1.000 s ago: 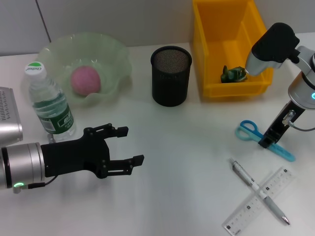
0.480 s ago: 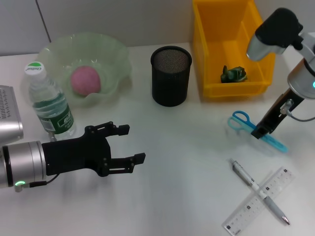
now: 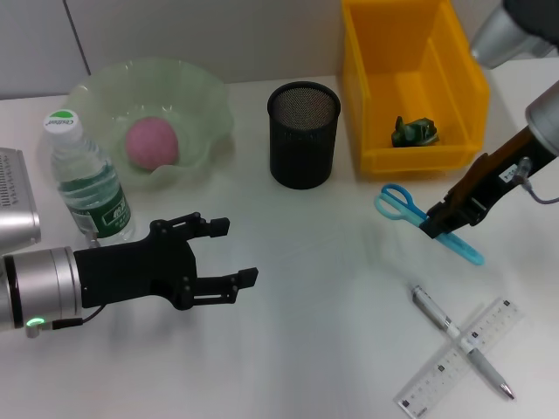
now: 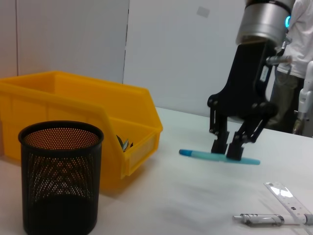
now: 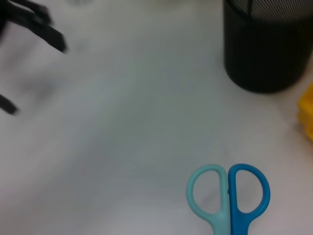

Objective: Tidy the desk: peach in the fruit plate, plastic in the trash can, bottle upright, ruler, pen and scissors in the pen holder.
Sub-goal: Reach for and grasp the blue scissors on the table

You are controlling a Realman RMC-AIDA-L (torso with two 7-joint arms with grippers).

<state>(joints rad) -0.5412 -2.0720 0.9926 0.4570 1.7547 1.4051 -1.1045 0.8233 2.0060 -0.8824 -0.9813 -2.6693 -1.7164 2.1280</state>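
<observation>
the right gripper (image 3: 439, 221) is clamped on the blades of the scissors (image 3: 419, 218), and in the left wrist view they hang level and clear of the desk (image 3: 332, 349), so this looks like the carry toward the open desk in front of the pen holder (image 3: 302, 133). gripping at the blades leaves the handle loops free and leading, pointing at about 10 o'clock from the gripper, toward the holder. the scissors are closed, one loop pale teal and the other deeper blue, with a blue tip poking out past the fingers at 4 o'clock. they sit in the air just below the yellow trash can (image 3: 410, 83), at roughly 4 o'clock from the pen holder and well apart from it. the pen (image 3: 458, 339) and ruler (image 3: 458, 365) lie crossed on the desk at 6 o'clock from the gripper, not yet collected. the left gripper (image 3: 231, 257) hovers open and empty at 8 o'clock from the holder, beside the upright bottle (image 3: 86, 183); the peach (image 3: 153, 142) already rests in the fruit plate (image 3: 201, 92).
</observation>
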